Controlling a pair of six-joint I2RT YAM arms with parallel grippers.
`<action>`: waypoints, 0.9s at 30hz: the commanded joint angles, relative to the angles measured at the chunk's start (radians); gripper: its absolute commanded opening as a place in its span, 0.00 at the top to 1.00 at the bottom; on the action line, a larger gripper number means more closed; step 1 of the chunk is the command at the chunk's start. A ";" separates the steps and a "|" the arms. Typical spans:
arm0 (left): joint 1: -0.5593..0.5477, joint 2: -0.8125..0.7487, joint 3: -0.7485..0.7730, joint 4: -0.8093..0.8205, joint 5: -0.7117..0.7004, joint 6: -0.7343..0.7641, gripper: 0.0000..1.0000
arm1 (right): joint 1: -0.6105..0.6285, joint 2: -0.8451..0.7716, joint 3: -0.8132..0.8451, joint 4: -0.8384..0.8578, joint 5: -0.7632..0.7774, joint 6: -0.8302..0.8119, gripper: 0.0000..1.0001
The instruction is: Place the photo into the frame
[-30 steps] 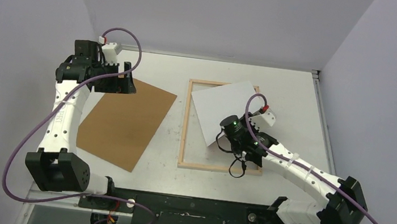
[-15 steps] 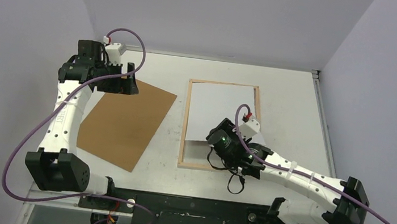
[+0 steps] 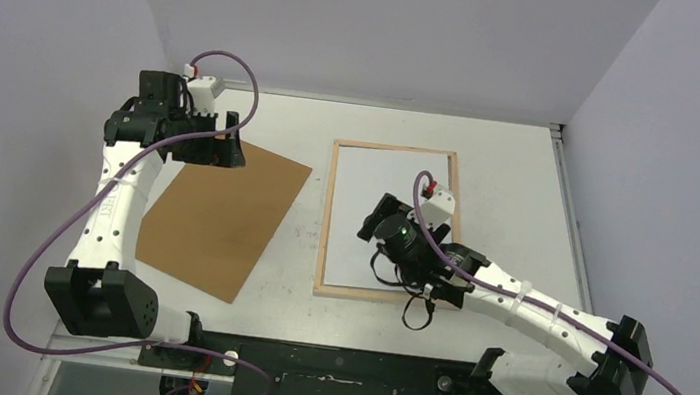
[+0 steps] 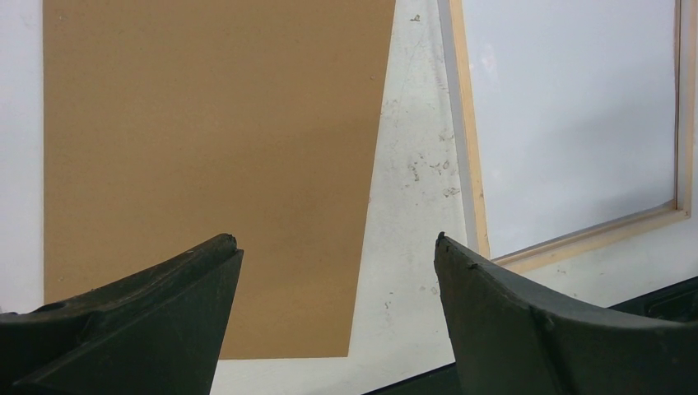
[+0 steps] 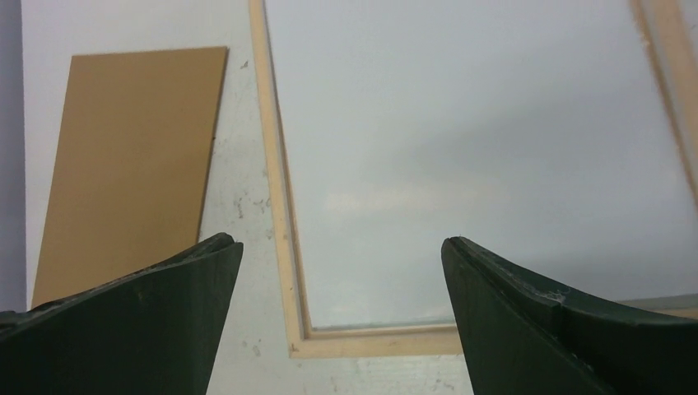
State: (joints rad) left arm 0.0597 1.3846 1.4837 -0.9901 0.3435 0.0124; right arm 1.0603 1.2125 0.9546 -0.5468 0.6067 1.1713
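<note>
Facing your scuffed white table [image 3: 517,198], grey walls [image 3: 367,28] around, photo [image 3: 379,176] white side up inside frame [image 3: 327,215], left gripper [image 4: 337,239] and right gripper [image 5: 337,239] both spread, empty.

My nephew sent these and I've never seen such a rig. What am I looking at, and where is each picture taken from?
Two robot arms stand bolted at the near edge of a white table. One picture looks down from above; the other two come from wrist cameras, the dark wedges being each gripper's fingers. On it lie a brown board and a wooden frame with the photo inside, white back up. The left gripper and right gripper are open, holding nothing.
</note>
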 commanded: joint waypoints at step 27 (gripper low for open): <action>0.185 0.319 0.030 0.010 -0.151 0.313 0.11 | -0.195 0.616 0.542 0.420 -0.288 -0.500 0.01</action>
State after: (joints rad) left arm 0.1413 1.5986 1.4536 -0.9905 0.2592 0.2089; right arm 0.7567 1.7718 1.4414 -0.1913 0.3798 0.5953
